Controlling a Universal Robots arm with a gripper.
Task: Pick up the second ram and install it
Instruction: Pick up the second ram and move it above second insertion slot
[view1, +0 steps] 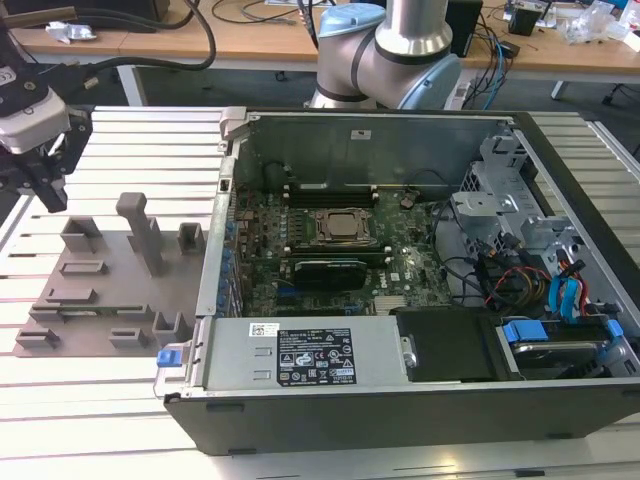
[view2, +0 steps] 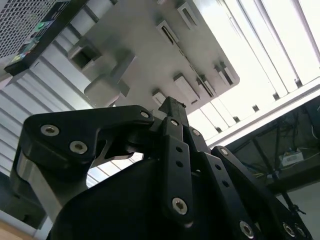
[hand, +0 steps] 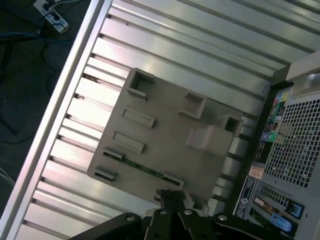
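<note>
Your gripper (view1: 50, 195), pressed together (nothing in it), hovers above the worktop (view1: 100, 400) at the exterior view's left; the ram (hand: 142, 168) lies along the near side of the tray (view1: 110, 270), apart from it.

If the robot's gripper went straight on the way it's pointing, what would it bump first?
Probably the grey tray, near the edge where the green memory stick lies. The gripper hangs above it, though depth is hard to judge.
</note>
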